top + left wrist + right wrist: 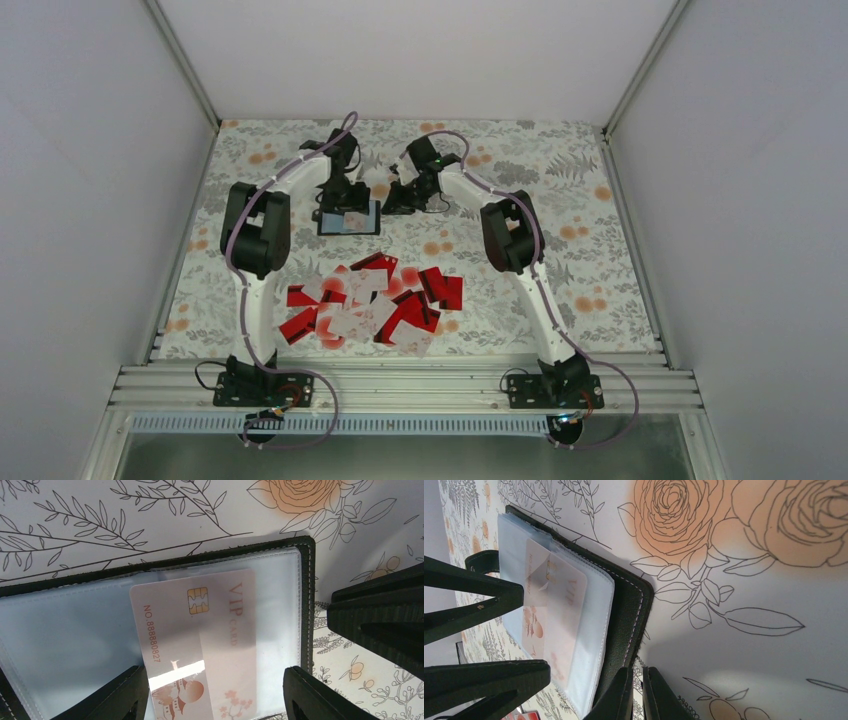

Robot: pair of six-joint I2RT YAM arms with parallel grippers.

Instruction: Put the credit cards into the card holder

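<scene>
Covering the table is a white cloth (600, 260) printed with grey leaves and orange roses. Plain white walls (90, 200) close it in on the left, the right and the far side, and a metal rail (400, 385) carries the bases of the two arms along the near edge. There is one card holder (330, 226), black outside and pale blue-grey inside. It lies open and flat on the cloth with its clear sleeves facing up. One pale card (200, 630) rests on those sleeves, showing a chip, a number and a small picture. Part of it sits inside a pocket. Directly over the card holder hangs the left gripper (215, 695). Its jaws are apart, one on each side of the card, with a gap showing beside the right-hand one. At the card holder's right edge is the right gripper (638, 695), its two fingers pressed together just short of the black cover. I cannot tell whether they pinch anything. On the near side of the card holder, well apart from it, lies a single loose pile of credit cards (370, 305). Some are bright red and some are pale, well over a dozen in all. They overlap too much to count exactly.
</scene>
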